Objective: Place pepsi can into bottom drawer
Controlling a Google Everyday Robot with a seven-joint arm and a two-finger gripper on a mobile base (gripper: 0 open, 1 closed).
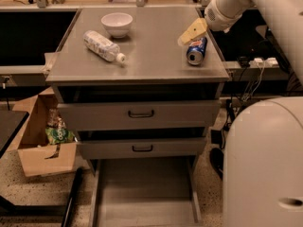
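The pepsi can (196, 50) is blue with a silver top and lies on its side near the right edge of the grey cabinet top (151, 56). My gripper (191, 32) hangs just above and behind the can, slightly to its left, on the white arm coming in from the upper right. It does not hold the can. The bottom drawer (144, 193) is pulled out at the foot of the cabinet, a wide shallow grey tray with nothing in it.
A clear plastic bottle (103, 46) lies on its side at the left of the top, with a white bowl (117, 23) behind it. Two upper drawers (140, 113) with black handles are closed. A cardboard box (42, 148) stands on the floor at left. My white body (265, 164) fills the lower right.
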